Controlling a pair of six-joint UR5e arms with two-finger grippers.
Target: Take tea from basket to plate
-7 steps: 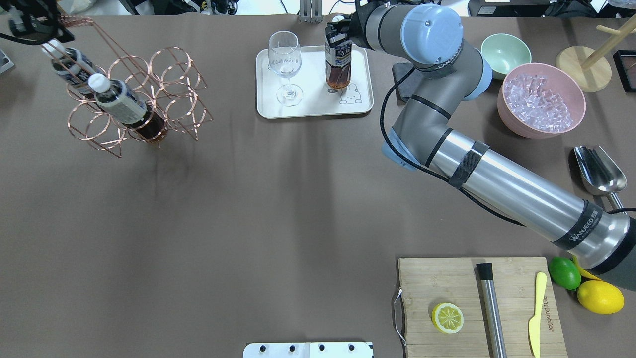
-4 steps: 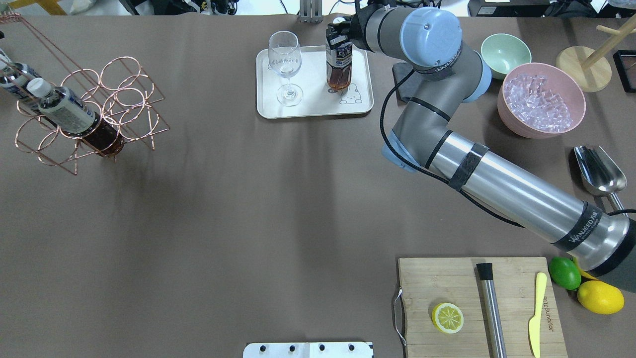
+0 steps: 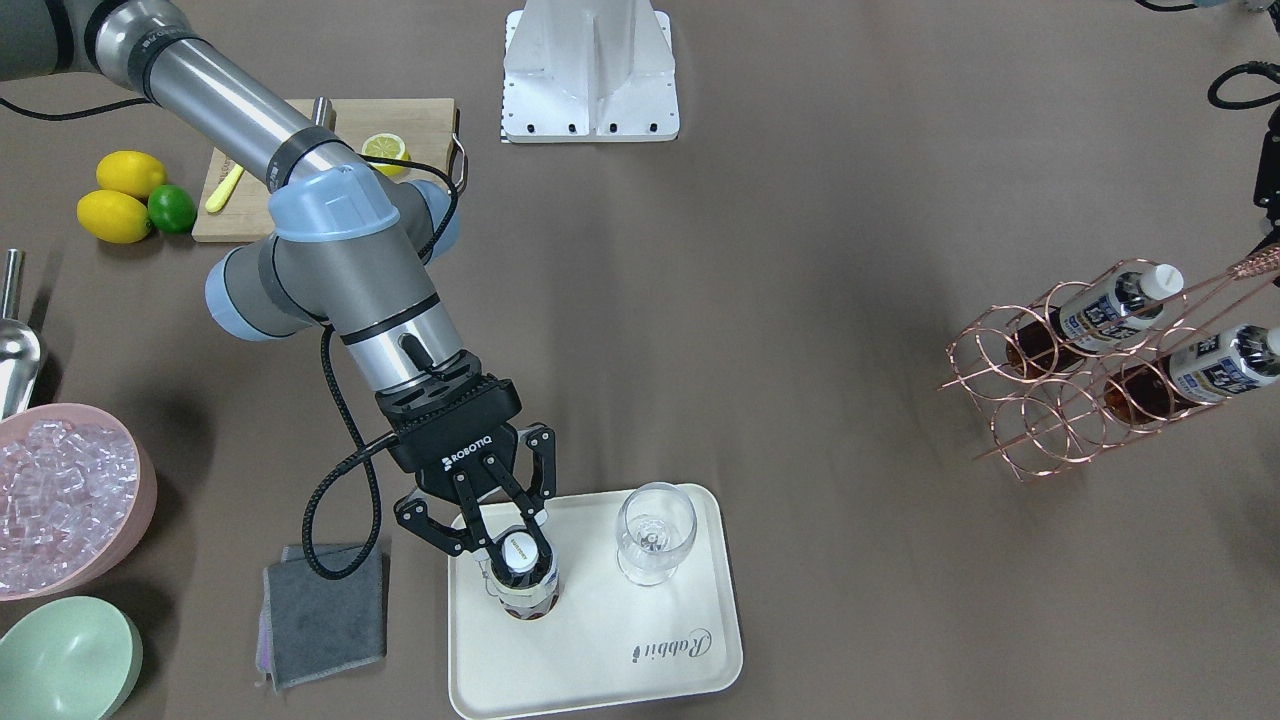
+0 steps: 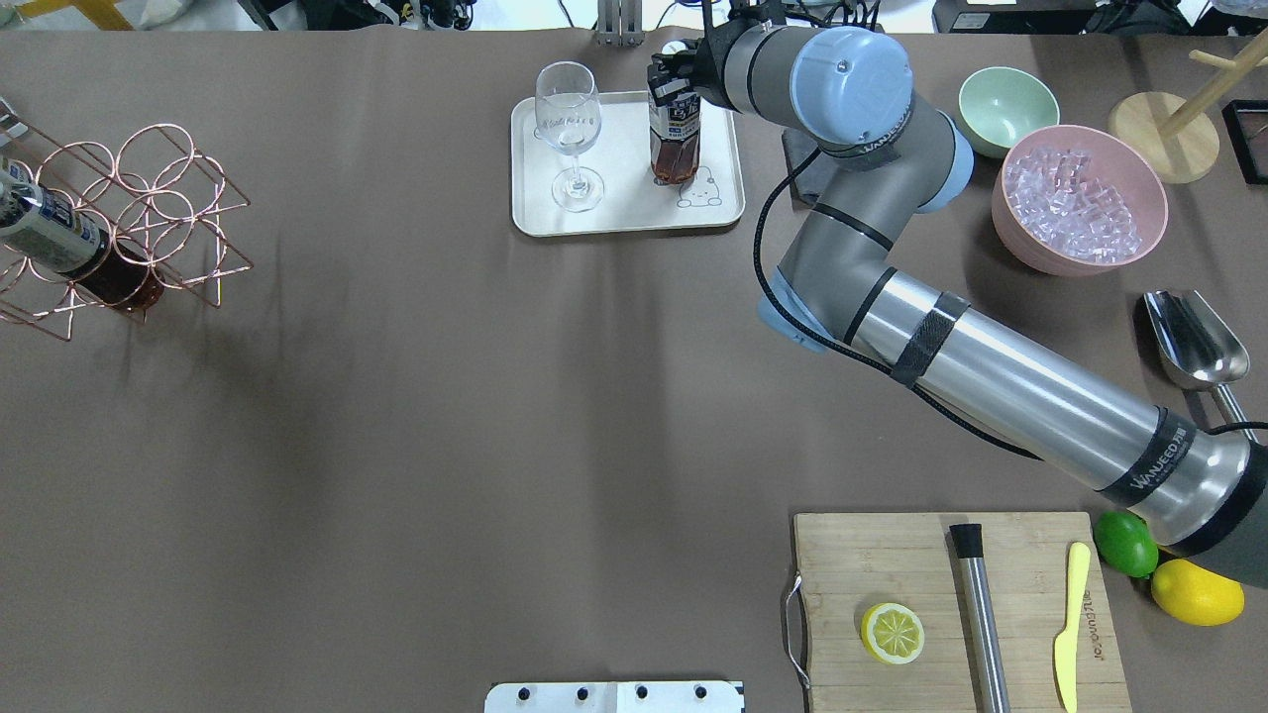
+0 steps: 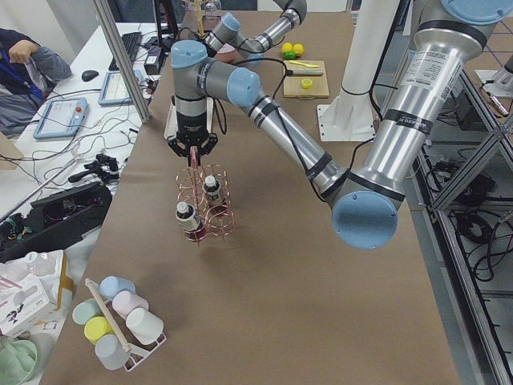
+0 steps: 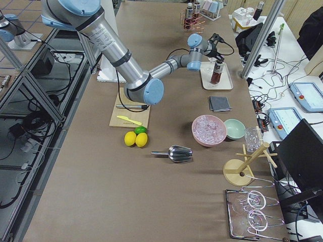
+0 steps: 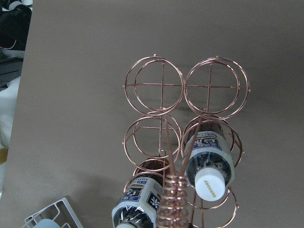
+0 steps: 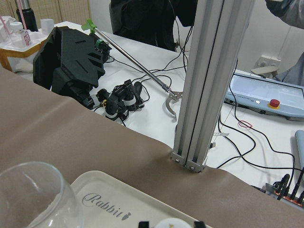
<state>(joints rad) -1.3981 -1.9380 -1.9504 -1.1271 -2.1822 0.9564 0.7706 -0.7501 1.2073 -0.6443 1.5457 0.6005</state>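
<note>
One tea bottle (image 4: 676,139) stands upright on the cream plate (image 4: 634,213), next to the bear drawing. My right gripper (image 3: 518,560) comes down over its white cap, with the fingers shut on the bottle's neck. The cap and fingertips show at the bottom edge of the right wrist view. The copper basket (image 4: 129,218) is at the table's far left with two more tea bottles (image 3: 1110,310) in its cells. My left gripper (image 5: 192,152) holds the basket's coiled handle (image 7: 173,199). It is out of the overhead view.
A stemmed glass (image 4: 570,129) stands on the plate left of the bottle. A grey cloth (image 3: 325,615), a mint bowl (image 4: 1007,104), a pink bowl of ice (image 4: 1080,198) and a metal scoop (image 4: 1194,342) lie to the right. A cutting board (image 4: 961,604) is at front right.
The basket with its two bottles has moved far left across the table, carried by my left gripper. The bottle on the plate still stands in the same place, and the right arm has barely moved.
</note>
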